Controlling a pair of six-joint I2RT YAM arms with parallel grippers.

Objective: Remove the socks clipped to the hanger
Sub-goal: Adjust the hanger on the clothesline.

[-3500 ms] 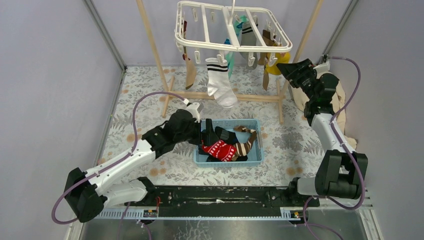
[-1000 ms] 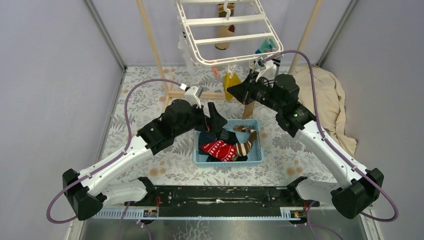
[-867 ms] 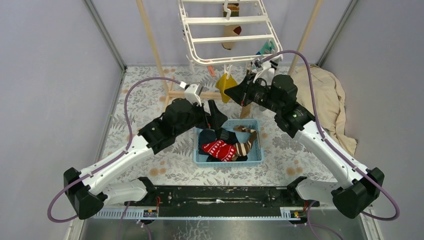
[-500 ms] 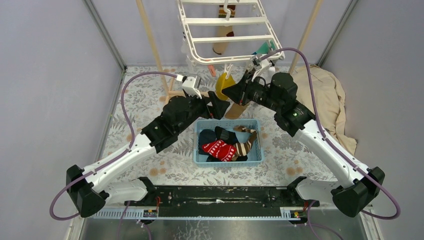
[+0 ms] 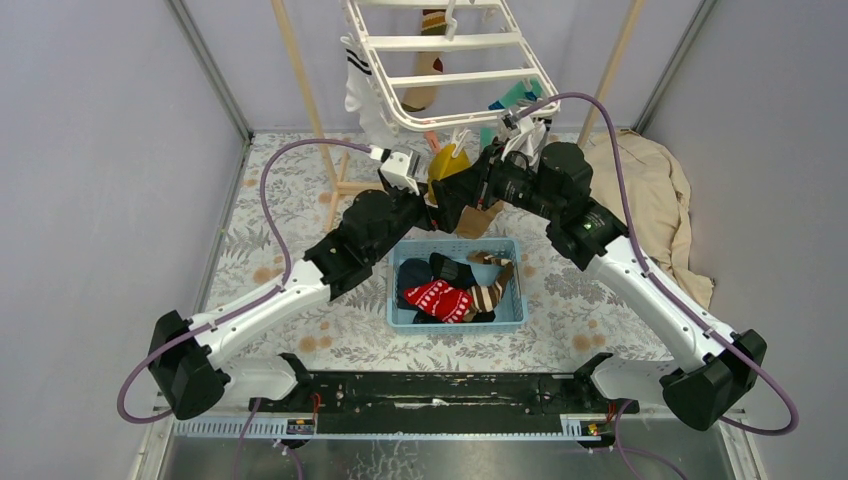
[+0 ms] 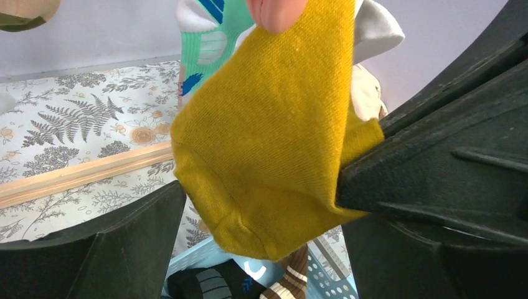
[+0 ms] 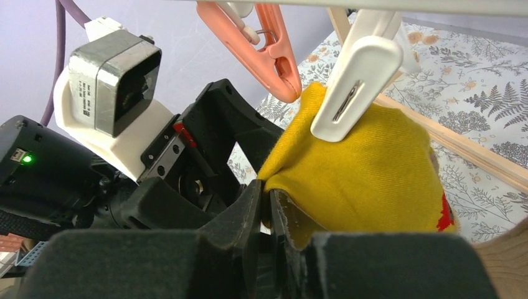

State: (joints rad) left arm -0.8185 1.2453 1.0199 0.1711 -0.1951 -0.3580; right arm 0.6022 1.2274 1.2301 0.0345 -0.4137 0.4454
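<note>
1. Yellow sock [image 6: 274, 143]: plain mustard knit.
2. Hanger [image 5: 455, 76]: white, with a white clip [image 7: 358, 81] and a salmon pink clip [image 7: 274, 50].
3. Teal sock [image 6: 208, 43]: mint with white and blue patches.
4. Table cover [image 6: 81, 124]: white, printed with grey ferns (and tan blossoms).
5. Basket [image 5: 510, 320]: pale blue.

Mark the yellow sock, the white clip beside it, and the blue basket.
yellow sock [image 6: 274, 143]: left wrist view, middle of the fabric.
white clip [image 7: 358, 81]: right wrist view, clip body.
blue basket [image 5: 452, 325]: top external view, near wall.
</note>
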